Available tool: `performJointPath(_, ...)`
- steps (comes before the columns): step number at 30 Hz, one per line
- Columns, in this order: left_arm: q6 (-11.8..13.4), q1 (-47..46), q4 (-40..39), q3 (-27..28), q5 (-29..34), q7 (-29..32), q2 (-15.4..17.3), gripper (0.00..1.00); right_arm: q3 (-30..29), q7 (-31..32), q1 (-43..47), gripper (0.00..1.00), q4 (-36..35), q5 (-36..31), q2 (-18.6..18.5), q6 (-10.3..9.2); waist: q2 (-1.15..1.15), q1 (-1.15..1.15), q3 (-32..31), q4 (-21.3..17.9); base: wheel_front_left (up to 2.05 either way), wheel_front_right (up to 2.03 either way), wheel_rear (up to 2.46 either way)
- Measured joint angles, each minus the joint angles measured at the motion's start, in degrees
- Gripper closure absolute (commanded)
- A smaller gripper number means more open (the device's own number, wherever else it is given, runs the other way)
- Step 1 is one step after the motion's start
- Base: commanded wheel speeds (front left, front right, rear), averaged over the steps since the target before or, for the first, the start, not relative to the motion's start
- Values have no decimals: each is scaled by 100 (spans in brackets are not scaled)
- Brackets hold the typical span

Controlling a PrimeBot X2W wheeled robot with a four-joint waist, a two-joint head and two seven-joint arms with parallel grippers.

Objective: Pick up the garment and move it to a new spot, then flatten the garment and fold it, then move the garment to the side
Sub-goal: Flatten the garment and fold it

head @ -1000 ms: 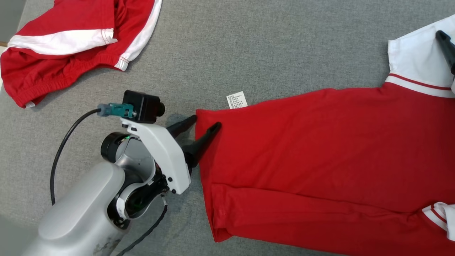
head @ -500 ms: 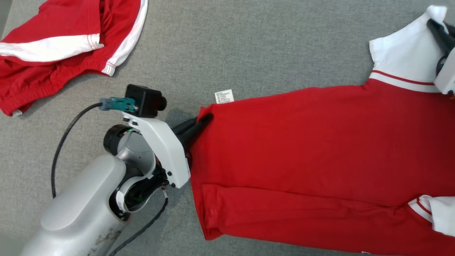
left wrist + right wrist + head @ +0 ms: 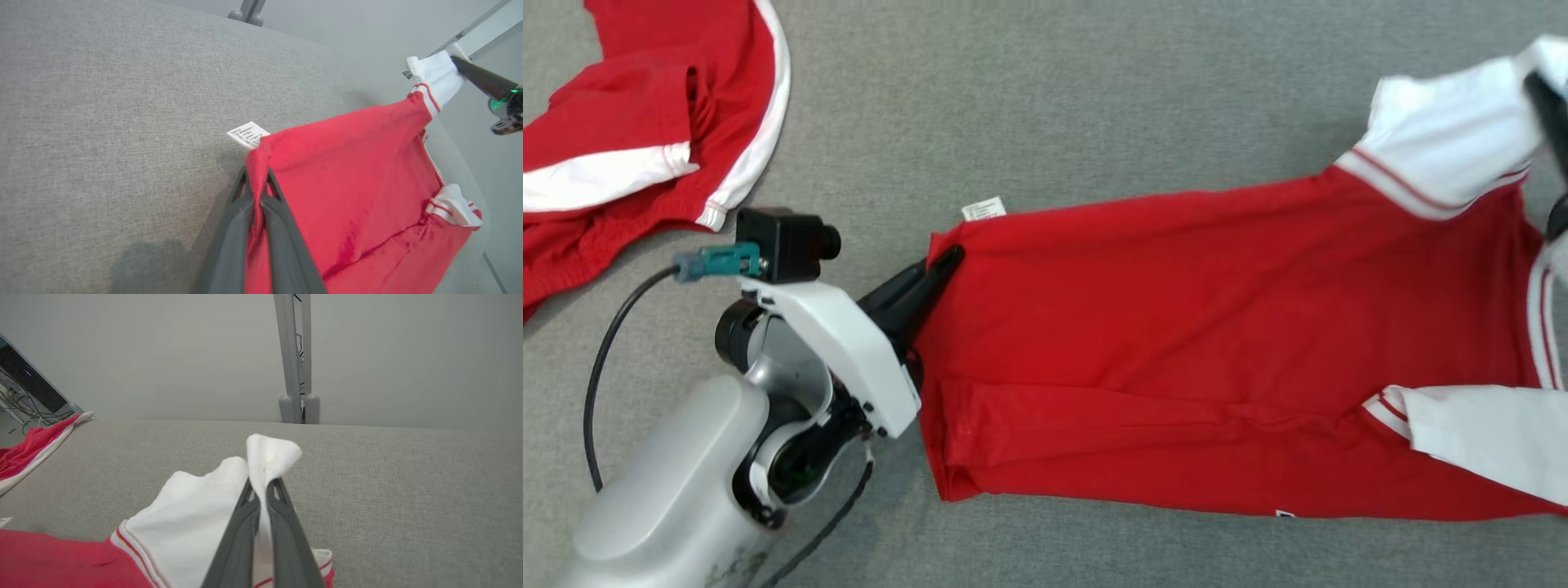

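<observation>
The garment [image 3: 1176, 327] is a red shirt with white sleeves, stretched across the grey surface. My left gripper [image 3: 949, 260] is shut on the far hem corner beside a small white label [image 3: 983, 209]; the left wrist view shows red cloth [image 3: 347, 171] pinched between the fingers [image 3: 269, 228]. At the right edge my right gripper [image 3: 1543, 90] is shut on the white sleeve [image 3: 1445, 139]. White fabric [image 3: 204, 522] is clamped between that gripper's fingers [image 3: 286, 539] in the right wrist view. A second white sleeve [image 3: 1486, 441] lies at the lower right.
Another red and white garment [image 3: 629, 163] lies crumpled at the top left, near my left arm. A grey post [image 3: 295, 359] stands beyond the surface's far edge. Cables and a dark screen [image 3: 28, 379] sit past the left end.
Both grippers have closed on the shirt, the left on the hem corner, the right on the white sleeve. The held edge now looks raised. The head camera has shifted.
</observation>
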Motion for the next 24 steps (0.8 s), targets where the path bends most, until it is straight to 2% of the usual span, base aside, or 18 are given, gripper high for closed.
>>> performJointPath(4,81,575,-580,136,-151,-225,127,100,-216,-286,1028,100,-608,133,54,0,0,0,-153,-199,0,0,0)
performJointPath(9,464,1579,-1484,367,-235,-586,445,100,-289,-470,2119,100,-1058,78,396,-1,0,0,-286,-514,0,0,0)
performJointPath(14,769,2401,-2049,623,-450,-969,487,100,-233,-680,2521,100,-1056,-53,631,-1,0,0,-424,-748,0,0,0)
performJointPath(22,825,2841,-2047,430,-456,-1021,464,100,-211,-903,2838,100,-781,-83,693,-1,0,0,-669,-710,0,0,0)
performJointPath(23,829,2888,-1981,403,-456,-1021,441,96,-220,-911,2869,100,-755,-82,690,-1,0,0,-695,-697,0,0,0)
performJointPath(24,854,2900,-1885,355,-442,-1017,434,69,-223,-916,2889,100,-733,-78,689,-1,0,0,-718,-682,0,0,0)
